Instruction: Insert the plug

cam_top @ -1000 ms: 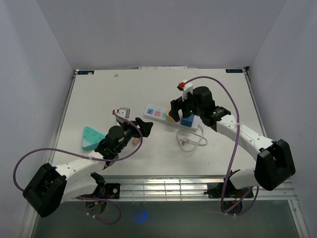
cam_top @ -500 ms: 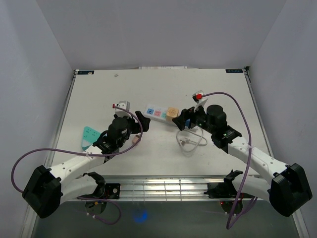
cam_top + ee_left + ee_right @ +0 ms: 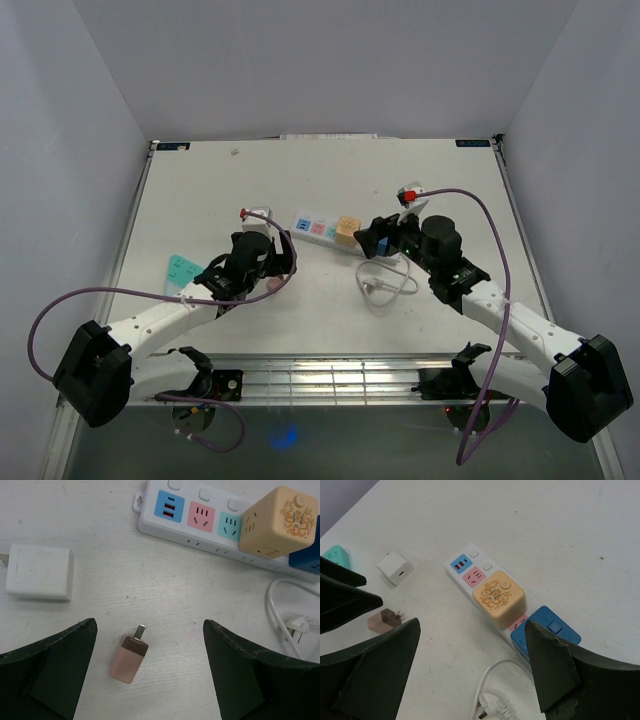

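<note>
The strip (image 3: 212, 536) lies on the tabletop (image 3: 105, 520) ahead of the left gripper (image 3: 149, 630). It holds two things in its sockets: a cream cube (image 3: 277, 522) and, next along, a blue adapter (image 3: 307, 557). The blue USB socket, a pink socket and a teal socket on the near side of the cube stand free.

The plug (image 3: 128, 658) is pink. It lies on its side on the tabletop between the left gripper's fingers (image 3: 50, 672), touching neither, with its pins pointing ahead towards the strip. The left gripper's jaws stand wide apart and hold nothing. A white charger (image 3: 39, 571) lies ahead and to the left of it.

The right gripper (image 3: 472, 630) is also spread wide and empty. The strip runs across just ahead of it, and the white cable (image 3: 490, 680) is curled between its fingers.

In the left wrist view the frame edge cuts the blue adapter, and the strip's far end is out of view. In the right wrist view a further pink socket shows only as a sliver between cube and adapter. A teal block (image 3: 335, 556) is cut by the frame edge there, and the cable's own plug runs off the bottom. From above, the left arm covers most of the pink plug.
</note>
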